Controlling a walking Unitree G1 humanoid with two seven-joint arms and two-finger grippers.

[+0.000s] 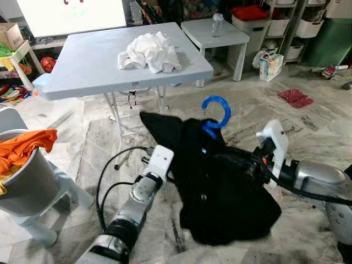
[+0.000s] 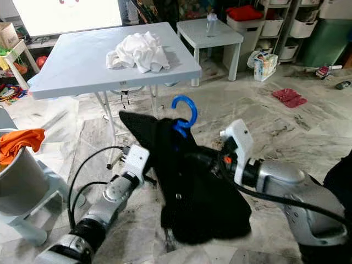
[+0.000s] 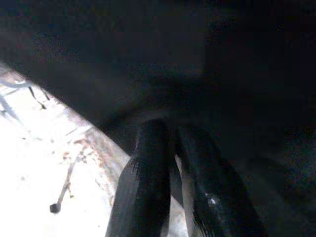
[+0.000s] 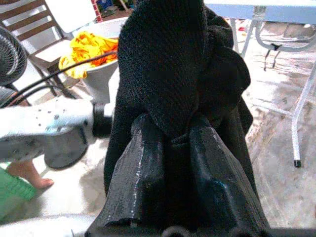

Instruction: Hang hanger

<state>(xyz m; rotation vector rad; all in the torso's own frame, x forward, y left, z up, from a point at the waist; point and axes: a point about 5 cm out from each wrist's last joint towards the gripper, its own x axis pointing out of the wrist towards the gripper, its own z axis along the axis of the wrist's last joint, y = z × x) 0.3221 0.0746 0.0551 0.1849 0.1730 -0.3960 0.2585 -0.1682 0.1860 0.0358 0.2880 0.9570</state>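
Left pincer (image 3: 170,148) nearly closed against black garment (image 1: 220,181), grip unclear. Garment draped on blue hanger (image 1: 215,116), held mid-air over the floor before the grey surface (image 1: 82,60). Right pincer (image 4: 173,143) clamped on garment fabric.

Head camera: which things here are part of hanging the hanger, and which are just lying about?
Job:
blue hanger
black garment on it
left gripper against the garment and right gripper pinching it

Lying about:
white cloth on the table
orange cloth
red cloth

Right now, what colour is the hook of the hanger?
Blue. The hanger hook sticks out above the black garment, clearest in the left eye view.
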